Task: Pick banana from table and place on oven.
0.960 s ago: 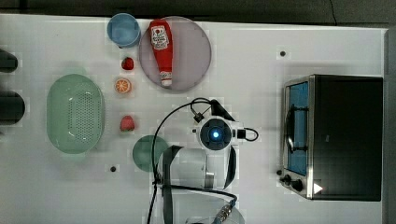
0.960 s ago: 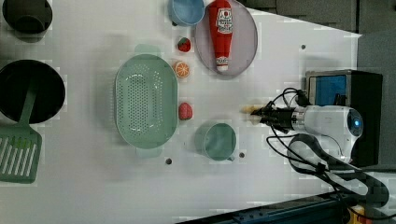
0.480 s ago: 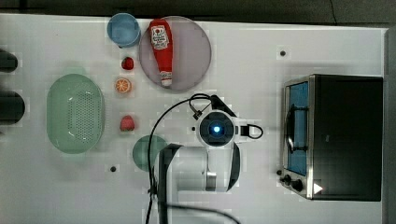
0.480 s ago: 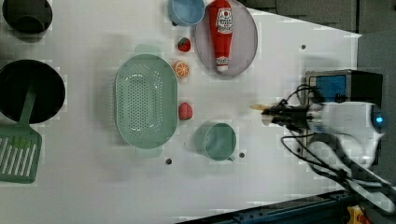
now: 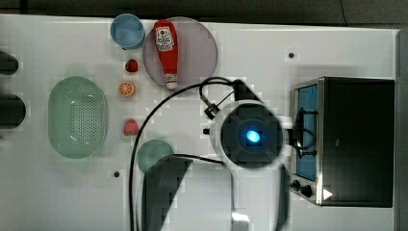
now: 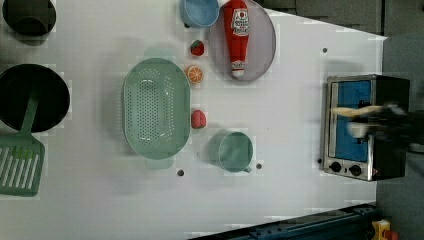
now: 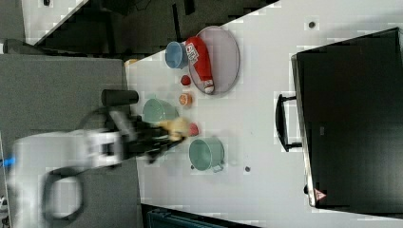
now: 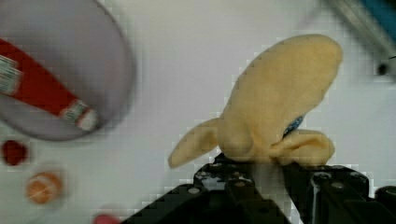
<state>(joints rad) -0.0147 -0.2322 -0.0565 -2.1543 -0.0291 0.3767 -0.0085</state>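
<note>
The gripper [image 8: 261,172] is clamped on the lower end of the toy banana [image 8: 275,107], which projects beyond the jaws with its peel strips splayed to either side; the banana is off the table [image 5: 337,48] and carried in the air. In the left view the banana [image 6: 357,111] appears in front of the blue glass door of the toaster oven [image 6: 387,85], which stands at the table's edge on the left view's right. In the right view the banana [image 7: 173,127] is at the arm's tip, above the cluster of tableware. The black top of the oven [image 7: 351,118] is bare, so placement is not yet done. Risk, as a judgement: the hold is on the soft base only, so the banana could pivot or slip out during travel. Too low an approach could strike the door handle [image 7: 280,122] or the oven's front frame. Release near the top's front edge could let the banana roll off onto the table.
</note>
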